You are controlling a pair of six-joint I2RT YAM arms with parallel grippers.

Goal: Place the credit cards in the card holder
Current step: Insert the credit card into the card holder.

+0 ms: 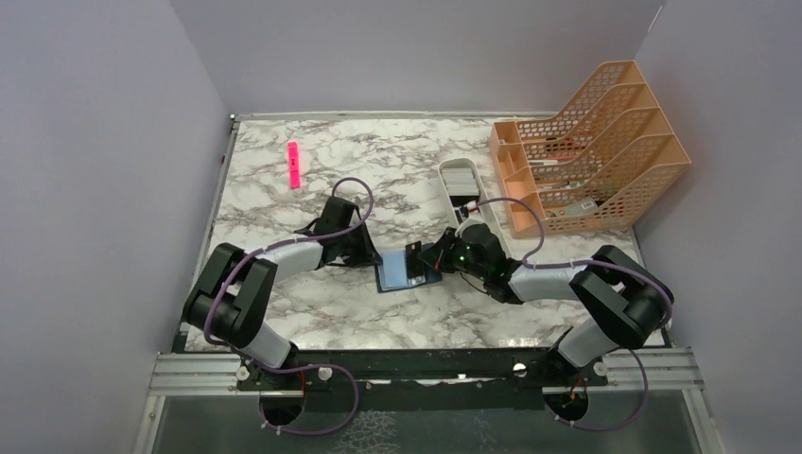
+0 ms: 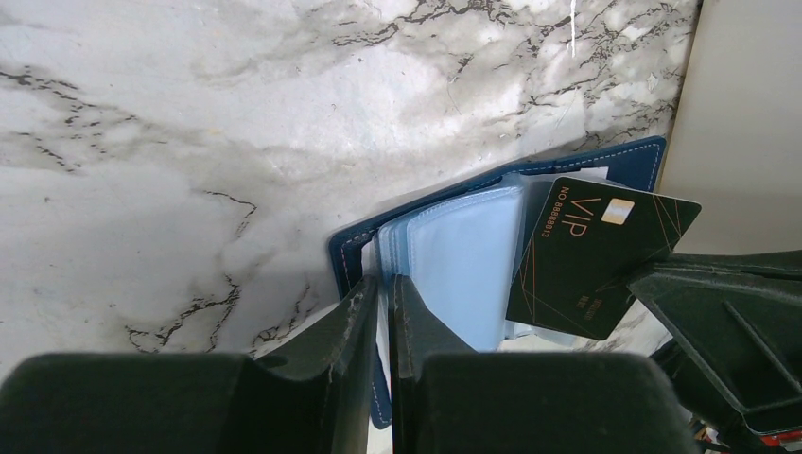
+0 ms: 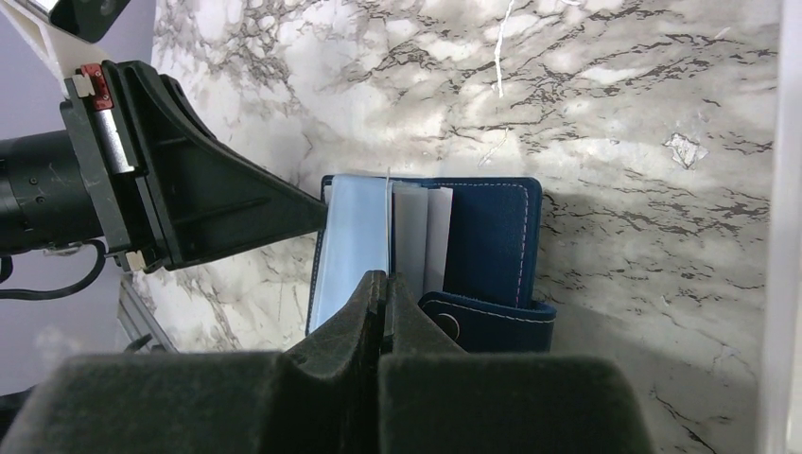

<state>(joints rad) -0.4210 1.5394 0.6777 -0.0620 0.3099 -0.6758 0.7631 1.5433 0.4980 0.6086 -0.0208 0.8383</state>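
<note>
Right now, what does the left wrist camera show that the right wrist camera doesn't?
Left wrist only: the face of the black VIP card, gold lettering and chip readable, tilted over the open sleeves. Right wrist only: the snap strap and the navy inner cover; there the card is just a thin edge. Both: the open card holder with pale blue sleeves on the marble table, the left gripper shut on its edge, and the right gripper shut on the card.

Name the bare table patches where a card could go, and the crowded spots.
Free: marble between pink marker and white tray; strip between card holder and near edge. Crowded: left gripper and right gripper together there; tray beside orange rack.
</note>
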